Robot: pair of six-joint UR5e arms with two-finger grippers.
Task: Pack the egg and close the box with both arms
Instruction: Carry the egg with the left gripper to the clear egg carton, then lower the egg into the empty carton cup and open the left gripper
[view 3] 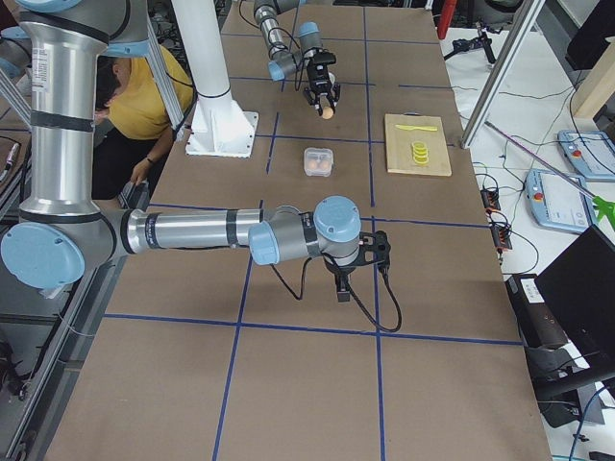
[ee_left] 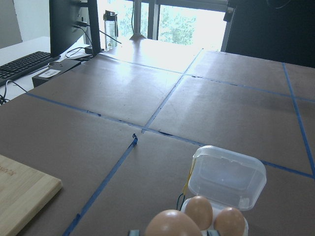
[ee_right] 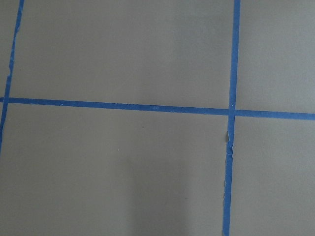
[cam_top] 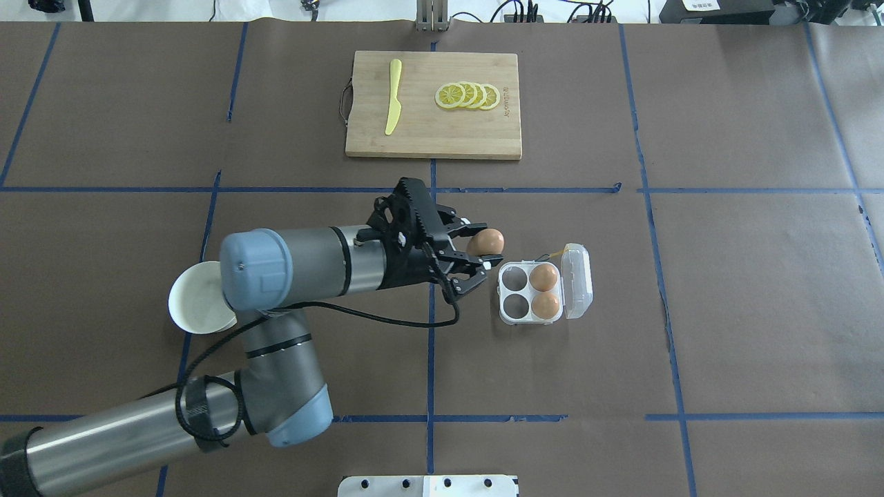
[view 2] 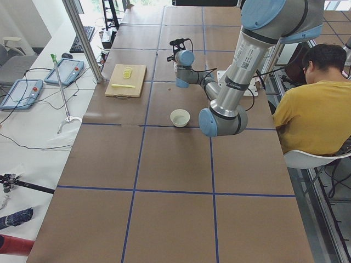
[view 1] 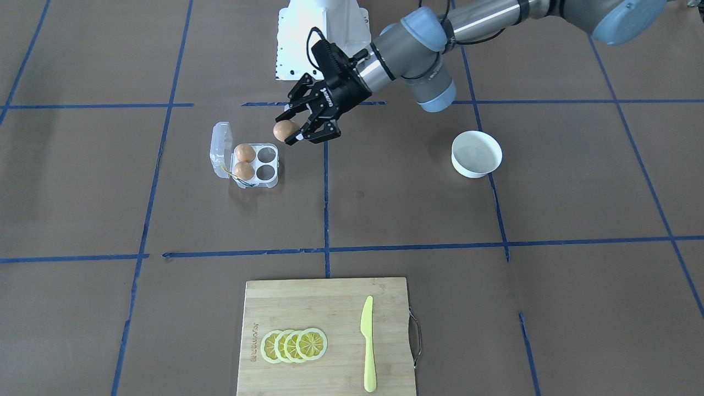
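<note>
My left gripper [view 1: 290,133] is shut on an orange-brown egg [view 1: 284,130] and holds it above the table, just beside the box [view 1: 268,172] on its empty-cell side. The clear box lies open, its lid [cam_top: 577,281] folded back. Two eggs [cam_top: 544,277] [cam_top: 546,306] fill the cells nearest the lid; the other two cells are empty. In the left wrist view the held egg [ee_left: 170,225] sits at the bottom edge with the box lid [ee_left: 229,177] beyond. My right gripper [view 3: 343,283] hovers low over bare table far from the box; whether it is open or shut I cannot tell.
A white bowl [view 1: 476,154] stands on the left arm's side of the table. A wooden cutting board [view 1: 327,308] at the far edge carries lemon slices [view 1: 294,345] and a yellow knife [view 1: 367,344]. A seated person [view 2: 310,104] is behind the robot.
</note>
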